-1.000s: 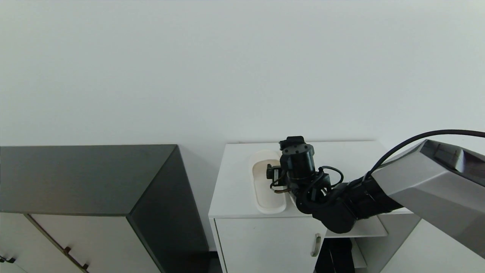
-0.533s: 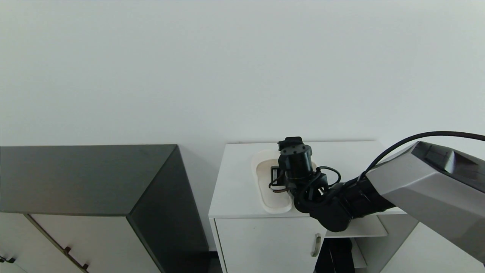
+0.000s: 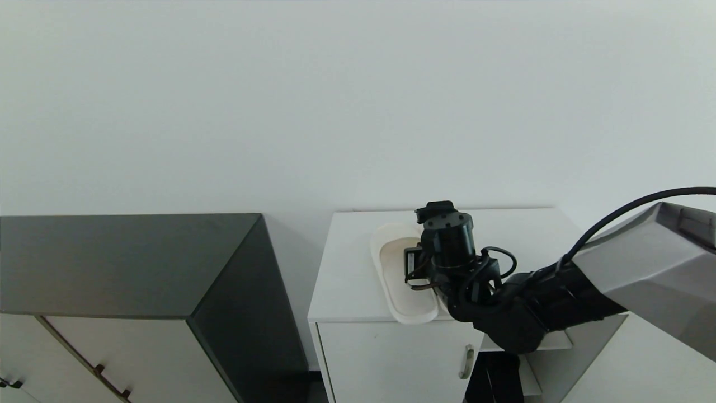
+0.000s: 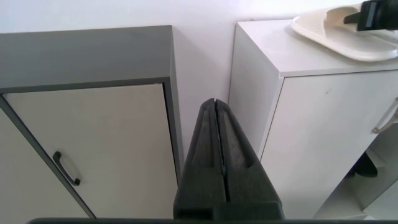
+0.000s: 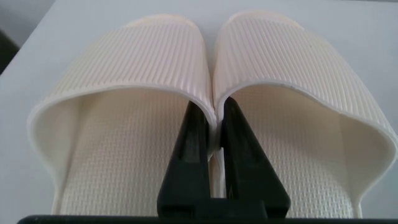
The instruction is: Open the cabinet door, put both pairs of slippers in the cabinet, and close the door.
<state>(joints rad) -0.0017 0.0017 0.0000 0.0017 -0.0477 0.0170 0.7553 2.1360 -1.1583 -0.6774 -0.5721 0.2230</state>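
**Right gripper holding a pair of slippers on the cabinet top**

The right gripper (image 5: 215, 116) is clenching the two adjoining inner edges of the cream slippers (image 5: 155, 74), one finger inside each slipper and the ribbed straps pressed together between them. The pair is lying side by side, soles down, on the top of the white cabinet (image 3: 347, 268). In the head view the near slipper (image 3: 400, 280) is pointing its toe toward the wall (image 3: 358, 112), and its heel seems to be reaching the front edge of the top, though the angle is making this hard to judge. Below, a white door (image 3: 391, 358) with a slim handle (image 3: 469, 361) is facing forward. Beside it an open compartment is showing a shelf (image 3: 537, 338), with something dark and unclear beneath. The left gripper (image 4: 214, 107) is held out nearly level, its fingers pressed together on nothing, facing the gap between the white cabinet and the grey cabinet (image 4: 87, 62) to its left.
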